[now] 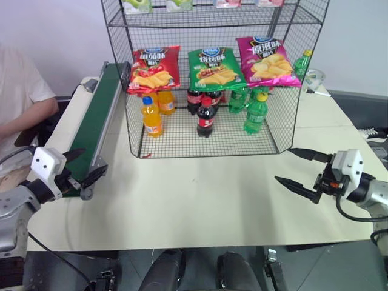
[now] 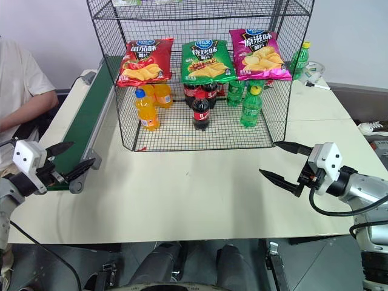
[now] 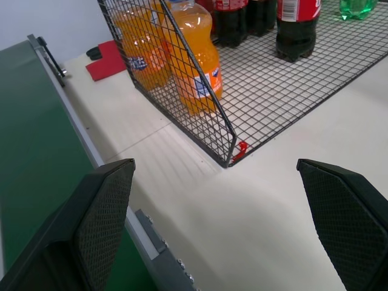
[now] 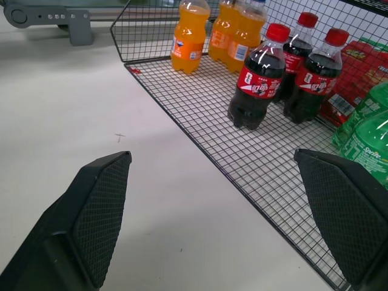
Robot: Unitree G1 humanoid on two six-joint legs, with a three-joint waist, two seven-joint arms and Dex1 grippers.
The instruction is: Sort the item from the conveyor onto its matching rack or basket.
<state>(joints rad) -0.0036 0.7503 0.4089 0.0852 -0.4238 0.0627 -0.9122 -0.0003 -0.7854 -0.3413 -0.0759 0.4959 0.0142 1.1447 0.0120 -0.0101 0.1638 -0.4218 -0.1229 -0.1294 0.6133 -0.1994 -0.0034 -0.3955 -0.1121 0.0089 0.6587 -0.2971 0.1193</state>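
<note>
Three chip bags hung on the black wire rack (image 1: 291, 115): red bag (image 1: 154, 68) at left, green bag (image 1: 214, 68), pink bag (image 1: 265, 62). Below: three orange soda bottles (image 1: 151, 116), three cola bottles (image 1: 205, 116), green bottles, one reading Sprite (image 4: 371, 142). Green conveyor (image 1: 97, 118) left, bare. Left gripper (image 1: 82, 167) and right gripper (image 1: 300, 168) spread wide, holding nothing.

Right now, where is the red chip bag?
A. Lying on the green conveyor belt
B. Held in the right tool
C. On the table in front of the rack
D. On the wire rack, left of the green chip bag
D: the red chip bag leans on the wire rack above the orange bottles, left of the green chip bag.
</note>
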